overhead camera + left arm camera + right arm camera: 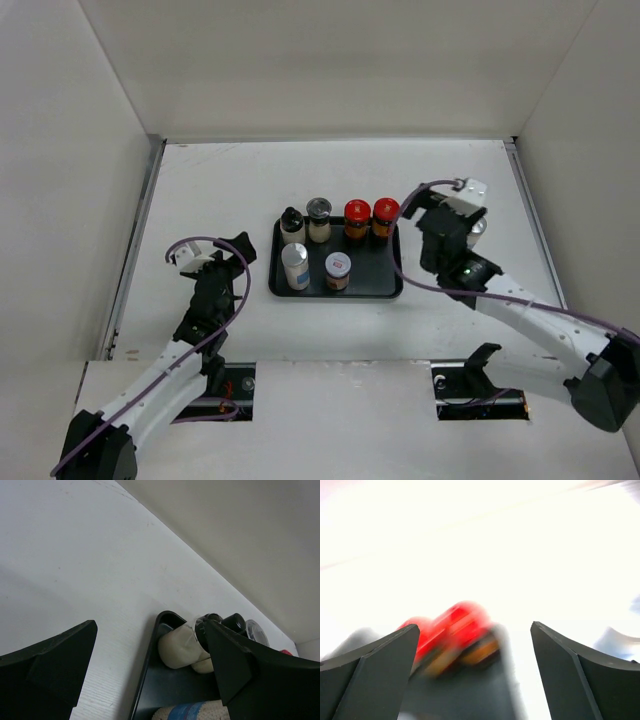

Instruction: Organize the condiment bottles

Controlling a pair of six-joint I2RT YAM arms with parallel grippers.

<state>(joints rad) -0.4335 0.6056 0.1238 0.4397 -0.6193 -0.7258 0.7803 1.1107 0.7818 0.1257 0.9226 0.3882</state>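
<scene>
From above, six of the seven condiment bottles (322, 243) stand upright on the flat black tray (385, 285) at the middle of the white table (220, 180). Along its far edge, from left to right, are a cream bottle with a dark cap (292, 225), a grey-topped bottle (319, 218) and two red-capped bottles (371, 218) side by side. The near row holds a taller white-and-blue bottle (295, 266) and a short bottle with a white, red-marked top (337, 270). The left gripper (238, 262) sits just left of the tray and the right gripper (418, 225) just right of it. Both have their jaws spread and neither grasps anything. Plain walls close in the table on three sides. In the left wrist view the left gripper (150, 625) gapes over bare table. The tray's rim (150, 665) lies ahead to the right, with a cream body (177, 647), dark caps and a blue-and-white label (185, 712) partly hidden behind the right finger. The right wrist view is blurred and washed out, but the right gripper (475, 627) is released, with the red-capped pair (462, 625) on the dark tray (460, 695) beyond its fingers.
</scene>
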